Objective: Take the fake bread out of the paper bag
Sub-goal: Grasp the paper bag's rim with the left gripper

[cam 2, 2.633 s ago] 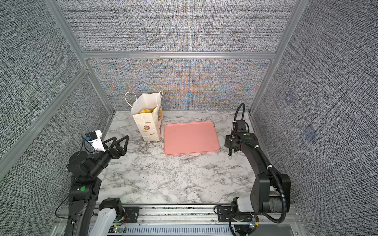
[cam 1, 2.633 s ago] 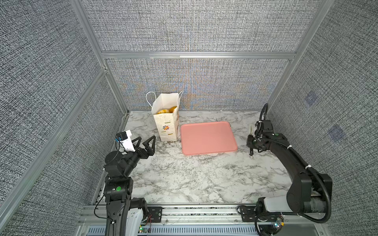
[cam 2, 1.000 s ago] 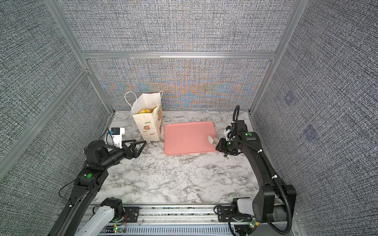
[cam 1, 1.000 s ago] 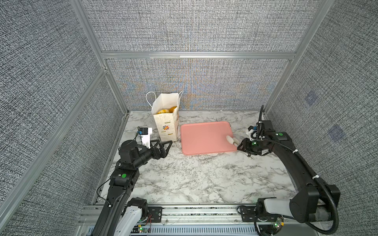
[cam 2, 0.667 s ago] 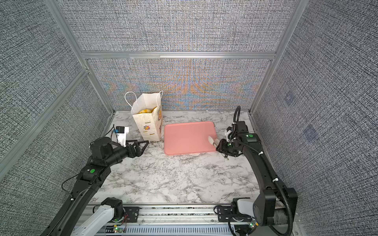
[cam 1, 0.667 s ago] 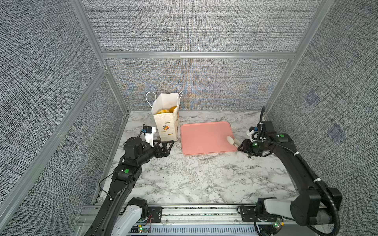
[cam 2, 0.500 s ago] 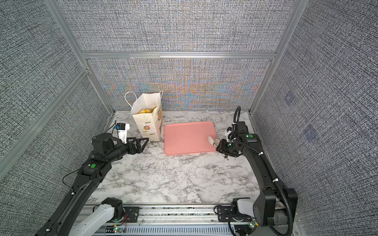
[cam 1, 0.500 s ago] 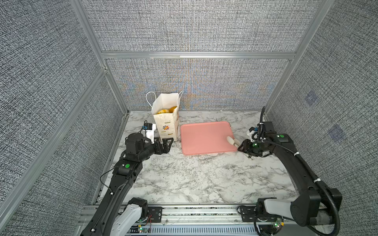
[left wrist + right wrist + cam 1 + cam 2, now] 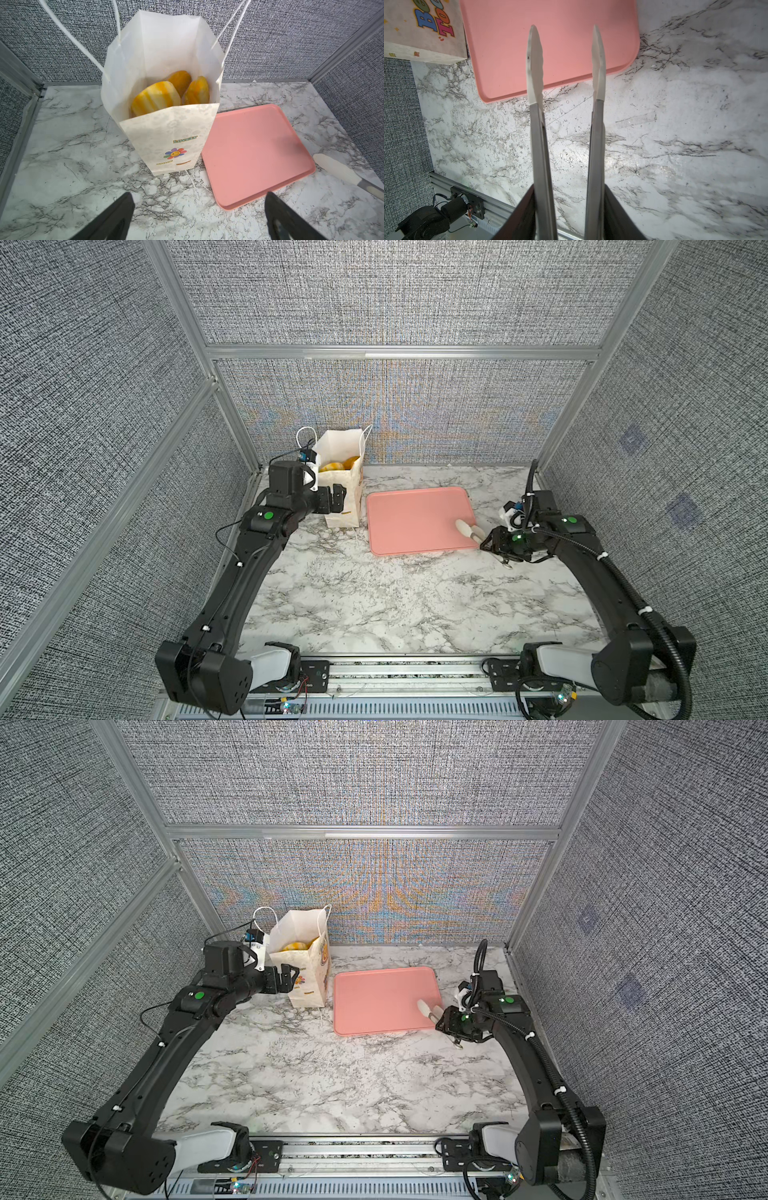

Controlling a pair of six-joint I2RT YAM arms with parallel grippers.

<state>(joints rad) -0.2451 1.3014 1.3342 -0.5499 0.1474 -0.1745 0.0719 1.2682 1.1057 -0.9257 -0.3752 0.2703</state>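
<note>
1. Left hand [image 9: 335, 499] is spread to its widest and holds nothing. In both top views it sits left of centre, close in front of the paper bag [image 9: 348, 488]. In the left wrist view its fingers [image 9: 122, 207] look clear of the paper.
2. Standing upright at the back left of the tabletop [image 9: 374, 593], the paper bag has its mouth open upward. Thin paper like this should be light and easily tipped, slid or crumpled. It is better steadied lightly at a side wall than squeezed.
3. Inside it, below the rim, lies the fake bread [image 9: 155, 99], and at least three glossy golden pieces show. They look light, firm and probably slippery. The best hold is likely across the narrow middle of the topmost striped piece, reached straight down through the mouth.
4. Just right of the bag lies the pink tray [image 9: 415, 526], bare.
5. Right hand [image 9: 488, 543], at the right of the frame, is clamped on a pair of metal tongs [image 9: 537, 135]. The tongs' white tips [image 9: 534, 62] stand apart, grip nothing and reach over the tray's near right corner.
</note>
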